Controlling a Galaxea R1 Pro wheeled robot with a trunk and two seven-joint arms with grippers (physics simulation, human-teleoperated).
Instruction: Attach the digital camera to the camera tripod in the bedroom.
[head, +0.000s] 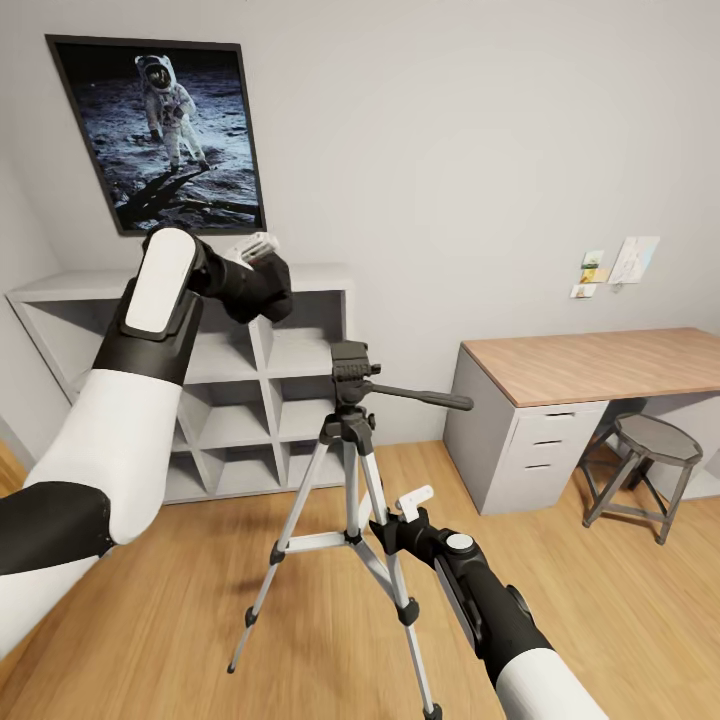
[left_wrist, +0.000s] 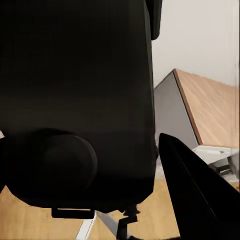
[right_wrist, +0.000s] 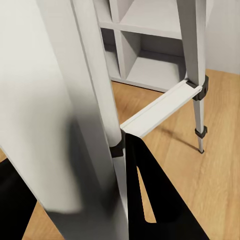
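Camera tripod (head: 350, 470) on open floor (head: 620, 620)

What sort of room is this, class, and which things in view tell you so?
Probably a bedroom or study: a wood-topped desk with a stool, a white cube shelf, and an astronaut poster on the wall.

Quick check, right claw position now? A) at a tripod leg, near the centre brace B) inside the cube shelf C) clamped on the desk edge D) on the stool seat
A: in the head view the right claw sits against a silver leg of the camera tripod, and the right wrist view shows that leg between its fingers, beside the brace.
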